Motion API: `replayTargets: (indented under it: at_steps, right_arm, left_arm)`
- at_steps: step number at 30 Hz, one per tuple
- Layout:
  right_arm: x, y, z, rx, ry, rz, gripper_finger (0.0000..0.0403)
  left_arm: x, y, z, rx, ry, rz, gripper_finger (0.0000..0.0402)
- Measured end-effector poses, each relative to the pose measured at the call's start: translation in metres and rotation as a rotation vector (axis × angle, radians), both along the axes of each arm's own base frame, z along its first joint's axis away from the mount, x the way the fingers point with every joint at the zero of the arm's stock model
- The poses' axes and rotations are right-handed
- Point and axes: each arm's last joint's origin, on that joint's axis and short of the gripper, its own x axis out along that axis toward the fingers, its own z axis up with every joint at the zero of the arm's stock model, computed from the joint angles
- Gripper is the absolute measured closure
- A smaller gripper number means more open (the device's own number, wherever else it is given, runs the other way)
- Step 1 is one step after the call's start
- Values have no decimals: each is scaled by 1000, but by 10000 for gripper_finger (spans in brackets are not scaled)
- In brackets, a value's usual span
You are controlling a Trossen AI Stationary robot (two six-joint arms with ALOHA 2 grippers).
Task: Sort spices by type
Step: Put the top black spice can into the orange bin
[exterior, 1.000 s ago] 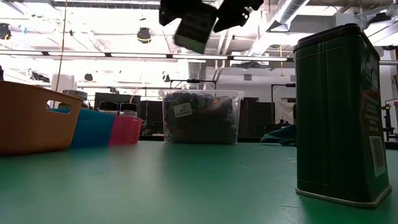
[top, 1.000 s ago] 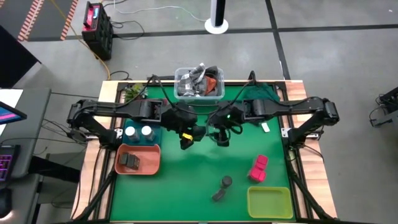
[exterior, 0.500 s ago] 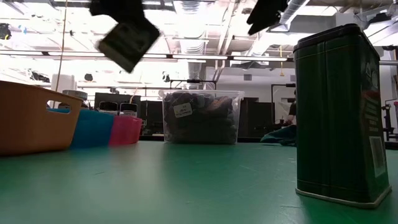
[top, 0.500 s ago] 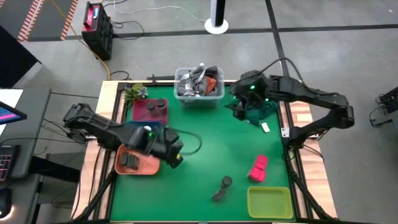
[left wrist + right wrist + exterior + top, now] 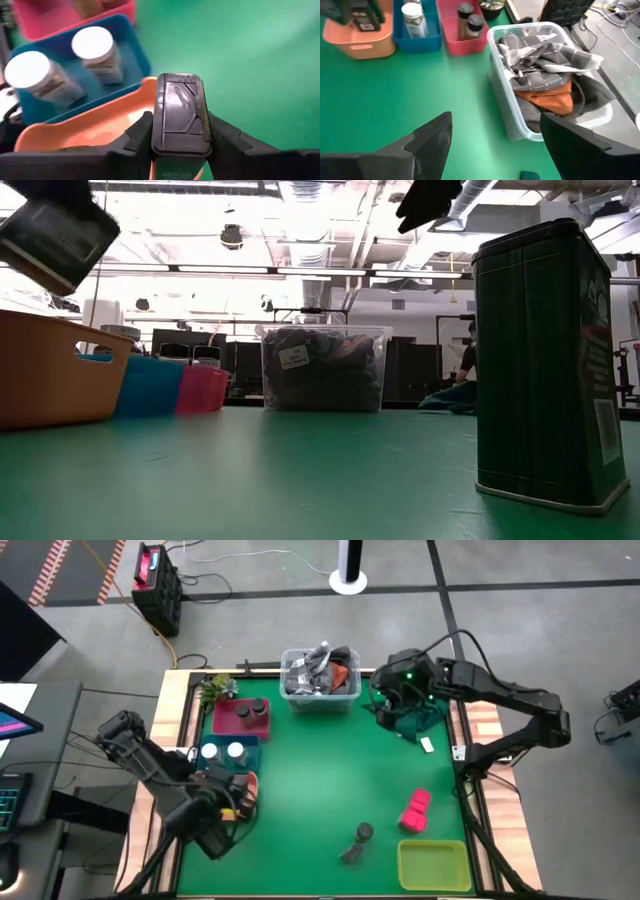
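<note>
The high camera hangs above the desk (image 5: 320,790) and looks straight down, taking in its whole green top, both arms and the floor around.

The low camera sits at desk-top height and faces level across the surface into the room behind; a dark tin (image 5: 545,365) stands very close to its lens. It shares the clear bin (image 5: 322,368) with the high view (image 5: 320,675).

The left wrist camera looks forward past the left end effector (image 5: 180,130), close above the orange tray (image 5: 90,132) and blue tray (image 5: 125,65).

The right wrist camera looks past the right end effector (image 5: 495,135) from farther off, and sees the same trays and bin.
</note>
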Motion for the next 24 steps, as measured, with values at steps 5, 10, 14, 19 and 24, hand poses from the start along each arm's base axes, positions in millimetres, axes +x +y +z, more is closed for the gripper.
replayTargets:
  at_steps: [5,10,14,19,24]
  right_arm:
    - [8,9,1,9,-35,28,78]
    - [11,15,-1,45,-45,23,78]
    - [12,17,-1,72,-57,10,78]
    - [12,17,-1,101,-66,-13,78]
    - [12,17,0,120,-74,-31,78]
  left_arm:
    - [-12,-3,-22,18,24,52,264]
    - [-18,4,-43,51,98,89,264]
    - [-22,6,-57,63,123,103,264]
    - [-25,9,-77,61,121,110,264]
    - [-28,11,-90,44,127,138,264]
